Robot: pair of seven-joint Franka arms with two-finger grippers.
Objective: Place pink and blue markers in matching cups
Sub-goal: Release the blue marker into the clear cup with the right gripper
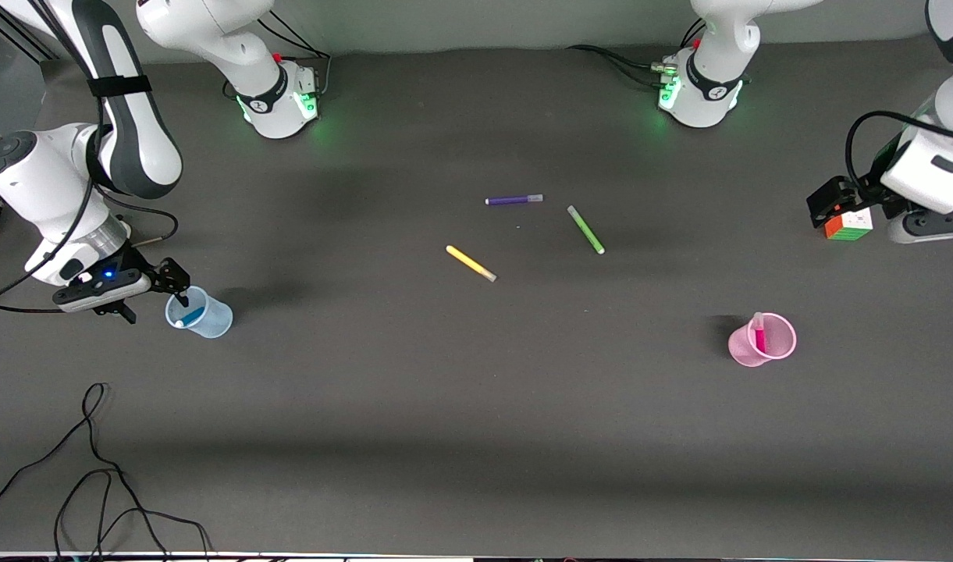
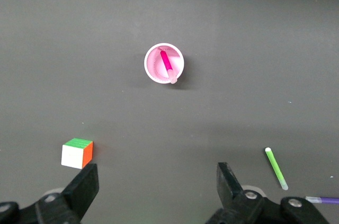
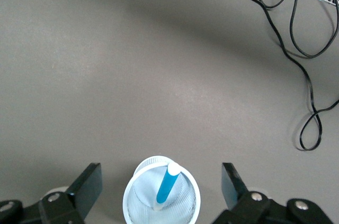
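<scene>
— Seen from the front: blue marker (image 1: 189, 318) leaning inside the pale blue cup (image 1: 208, 318) toward the right arm's end of the table; pink marker (image 1: 759, 334) standing in the pink cup (image 1: 766, 343) toward the left arm's end. Right gripper (image 1: 154, 295) well above the blue cup's rim. Left gripper (image 1: 857, 212) up above the colour cube (image 1: 848, 225).

— Added by the wrist views?

— From the right wrist: fingers (image 3: 89, 182) spread wide, released, the blue cup (image 3: 139, 203) below them and the blue marker (image 3: 167, 184) tilted against the rim, gripped by nothing. Also a tangle of black cables (image 3: 299, 49) on bare table. From the left wrist: fingers (image 2: 85, 187) likewise parted and holding nothing, the pink cup (image 2: 153, 65) well apart from them with the pink marker (image 2: 166, 63) slanted inside, cap resting on the rim.

— Shown only by the front camera?

— Both cups at once, far apart. Purple marker (image 1: 513, 200), green marker (image 1: 585, 229) and yellow marker (image 1: 470, 263) lying flat mid-table, none touching.

— Room and edges?

— Wide open tabletop (image 1: 476, 406) between the cups and nearer the front camera. Cable loops (image 1: 94, 468) near the front edge at the right arm's end. Cube close to the table's end by the left arm.
</scene>
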